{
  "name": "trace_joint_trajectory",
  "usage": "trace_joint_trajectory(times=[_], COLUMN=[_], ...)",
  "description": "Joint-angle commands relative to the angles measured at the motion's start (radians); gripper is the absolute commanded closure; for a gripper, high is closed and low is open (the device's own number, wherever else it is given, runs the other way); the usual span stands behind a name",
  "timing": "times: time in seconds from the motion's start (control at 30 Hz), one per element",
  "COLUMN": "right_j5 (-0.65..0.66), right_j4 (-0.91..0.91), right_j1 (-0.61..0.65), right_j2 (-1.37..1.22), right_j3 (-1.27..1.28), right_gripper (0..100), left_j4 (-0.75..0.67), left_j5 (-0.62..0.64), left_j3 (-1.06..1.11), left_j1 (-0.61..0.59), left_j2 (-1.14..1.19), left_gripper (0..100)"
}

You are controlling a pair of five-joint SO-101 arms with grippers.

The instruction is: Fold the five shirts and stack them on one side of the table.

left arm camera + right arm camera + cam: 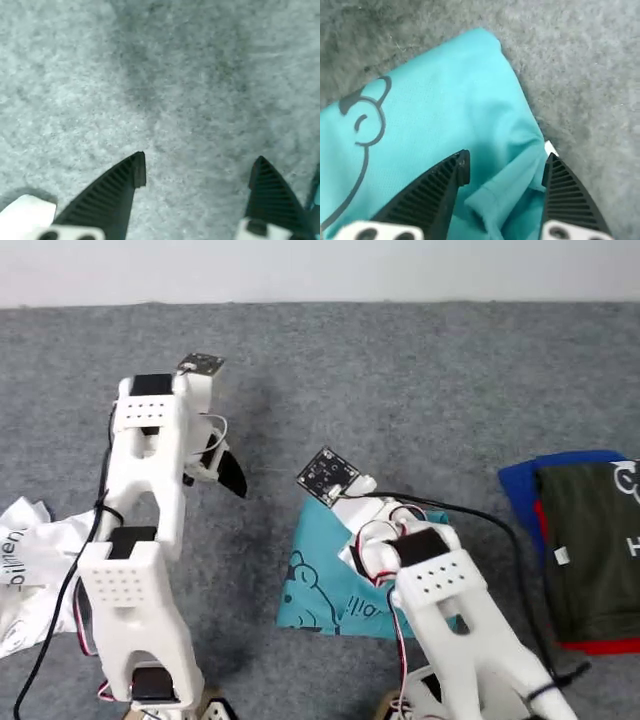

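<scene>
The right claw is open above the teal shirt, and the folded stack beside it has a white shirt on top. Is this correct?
Not quite. The high view shows a dark green shirt on top of the stack, not a white one. The right claw is indeed open above the teal shirt.

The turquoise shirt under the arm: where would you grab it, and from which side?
The turquoise shirt lies flat on the carpet, so I'd pinch the raised fold near its white tag, coming straight down from above. Only that ridge seems to stand up, and the open right gripper straddles it.
</scene>
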State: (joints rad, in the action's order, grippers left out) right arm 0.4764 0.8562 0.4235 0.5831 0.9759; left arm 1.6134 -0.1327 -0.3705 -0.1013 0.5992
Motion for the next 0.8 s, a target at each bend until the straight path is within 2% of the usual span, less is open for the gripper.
trace_joint_trajectory(times=[0.0,0.1,0.27,0.43,0.77], right_j5=[-0.002,0.011,0.133,0.173,0.169], right_j4=[-0.073,-0.128,-0.209,-0.283,-0.265], right_j1=[-0.018,-0.079,-0.213,-0.320,-0.400], right_j2=[-0.051,-0.085,-0.160,-0.191,-0.186], right_j3=[-0.002,-0.002,-0.002,-0.037,-0.219], right_gripper=[75.4,75.4,75.4,75.4,75.4], left_j4=[0.011,0.011,0.011,0.011,0.011], left_j5=[-0.009,-0.009,-0.009,-0.009,-0.009], left_j3=[-0.012,-0.012,-0.012,-0.012,-0.010], left_j1=[0.003,0.011,0.011,0.011,0.011], left_j2=[-0.071,-0.071,-0.071,-0.071,-0.071], left_gripper=[68,68,68,68,68])
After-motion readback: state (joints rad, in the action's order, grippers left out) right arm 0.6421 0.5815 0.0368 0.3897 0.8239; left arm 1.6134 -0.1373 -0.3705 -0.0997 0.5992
